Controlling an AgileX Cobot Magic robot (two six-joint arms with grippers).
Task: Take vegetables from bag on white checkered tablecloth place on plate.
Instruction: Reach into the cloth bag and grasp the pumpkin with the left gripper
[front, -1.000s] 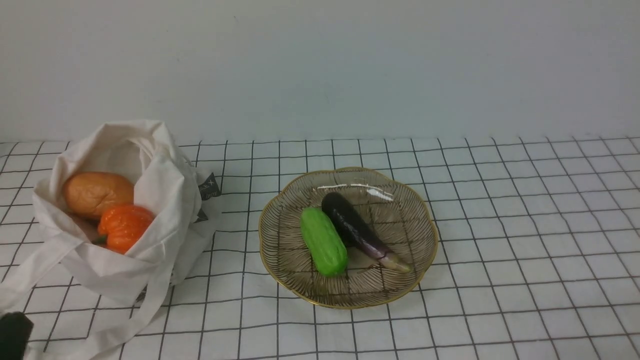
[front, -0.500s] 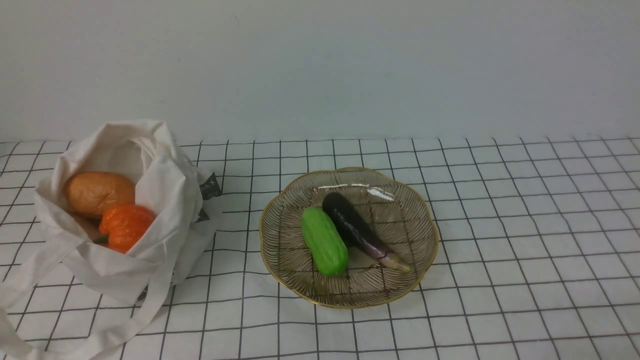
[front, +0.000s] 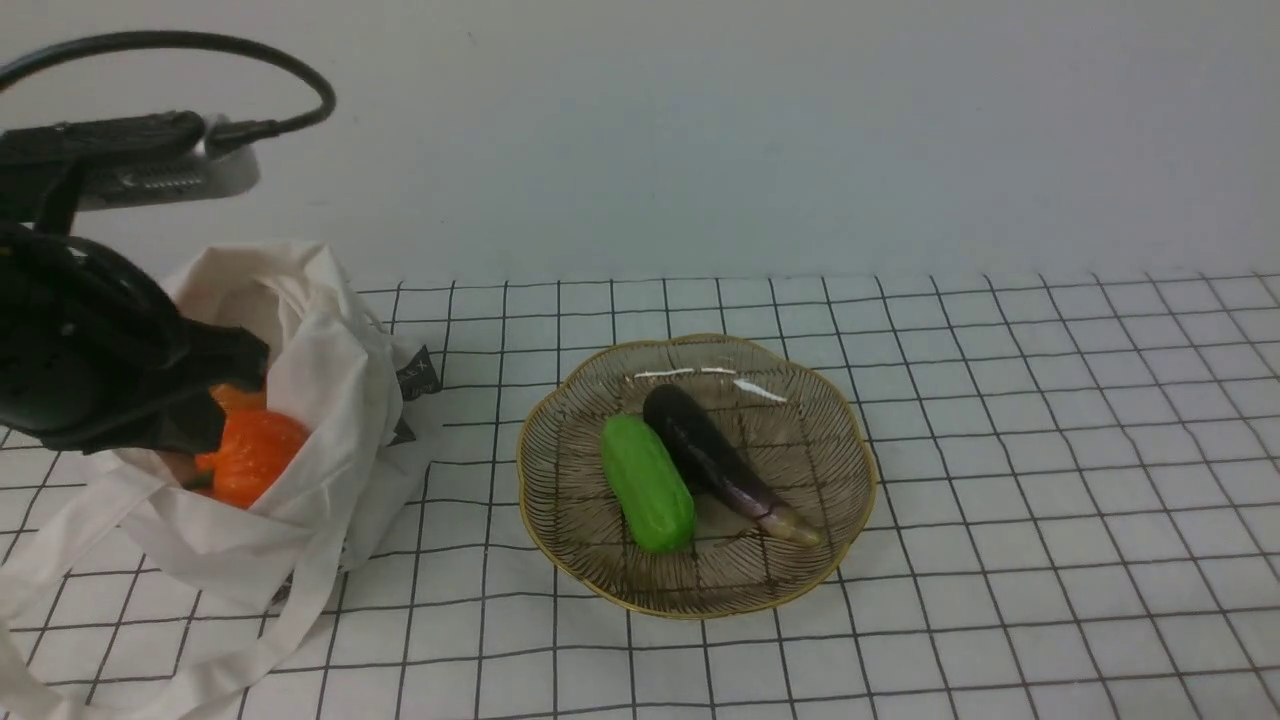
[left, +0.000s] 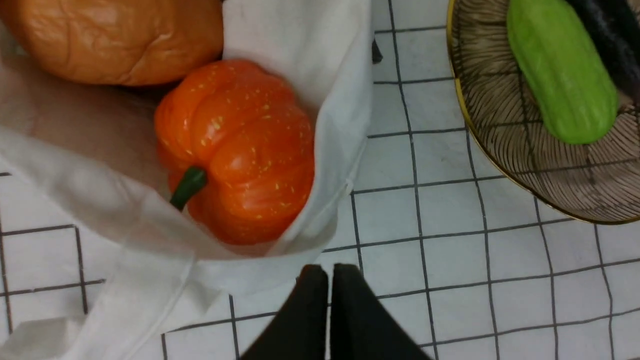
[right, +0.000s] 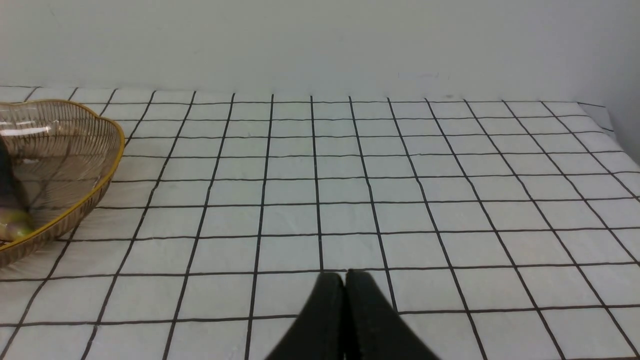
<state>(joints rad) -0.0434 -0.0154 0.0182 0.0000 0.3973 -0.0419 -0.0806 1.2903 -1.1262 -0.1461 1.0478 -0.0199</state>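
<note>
The orange pumpkin (left: 240, 150) lies inside the open mouth of the bag (front: 320, 400), stem towards the near side, touching the tan bread loaf (left: 110, 40) behind it. It is in the same place as half a second ago. The bag sits at the left of the white checkered tablecloth (front: 1000, 450).

Change noted: the left arm (front: 90, 360), absent from the front view half a second ago, now hangs over the bag and hides most of the loaf from that side. The left end effector (left: 329, 272) has its fingers together, gripping nothing, just short of the bag's near edge.

The plate (front: 800, 430) stands right of the bag, apart from it, carrying a green vegetable (front: 648, 483) and a purple eggplant (front: 710, 455) side by side, both unmoved.

The right end effector (right: 345, 277) is also closed and empty, low over bare cloth, well to the right of the plate.
</note>
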